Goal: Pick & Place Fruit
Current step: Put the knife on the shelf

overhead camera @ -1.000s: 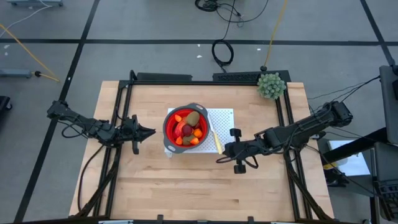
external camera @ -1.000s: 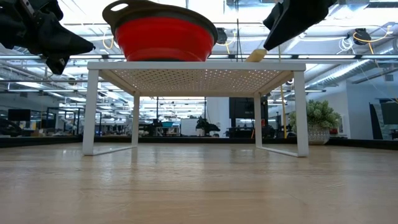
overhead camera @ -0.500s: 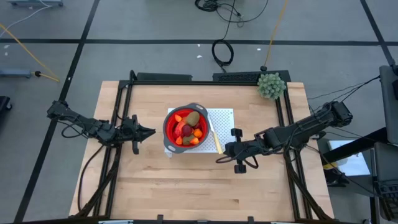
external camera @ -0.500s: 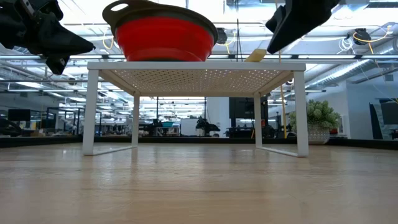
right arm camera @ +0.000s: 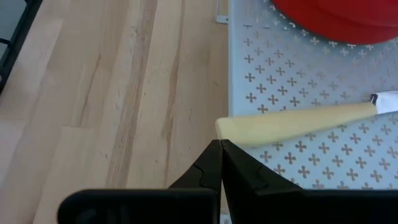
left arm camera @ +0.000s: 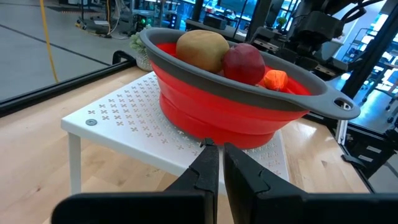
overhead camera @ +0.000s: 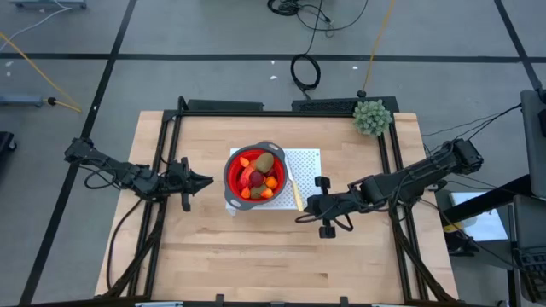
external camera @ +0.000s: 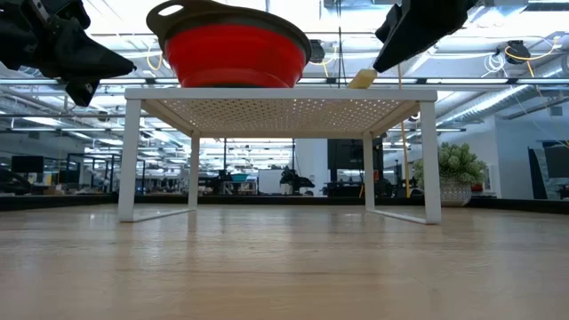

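The left gripper (overhead camera: 207, 180) is hovering left of the rack (overhead camera: 309, 158), fingers pinched together, gripping nothing. The fruit (overhead camera: 257, 175) is sitting in the red bowl (overhead camera: 231, 173) on the rack. The right gripper (overhead camera: 300, 214) is hanging beside the knife (overhead camera: 295, 193) handle, fingers closed tight and empty.

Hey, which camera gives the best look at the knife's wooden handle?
The right wrist view: the handle lies close up on the white perforated rack. The high view shows it thin and small; the low view catches only its tip; the left wrist view misses it.
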